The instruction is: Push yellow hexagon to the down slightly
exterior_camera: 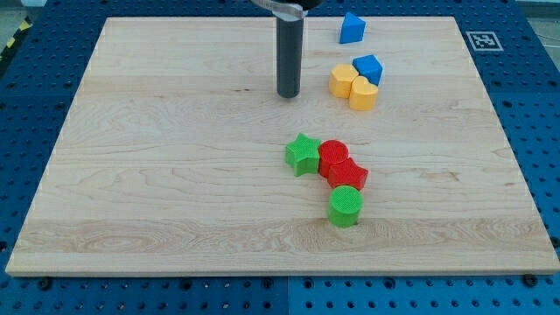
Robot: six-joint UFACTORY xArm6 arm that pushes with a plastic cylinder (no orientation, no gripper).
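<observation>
The yellow hexagon (342,81) lies near the view's top right, touching a yellow heart-shaped block (363,93) at its lower right and a blue block (368,68) at its upper right. My tip (289,94) rests on the board to the left of the yellow hexagon, a short gap apart from it. The rod rises from the tip to the view's top edge.
A blue triangular block (352,29) sits near the top edge. A green star (303,154), a red round block (333,155), a red star-like block (348,174) and a green cylinder (346,206) cluster below the middle. The wooden board (175,175) lies on a blue pegboard.
</observation>
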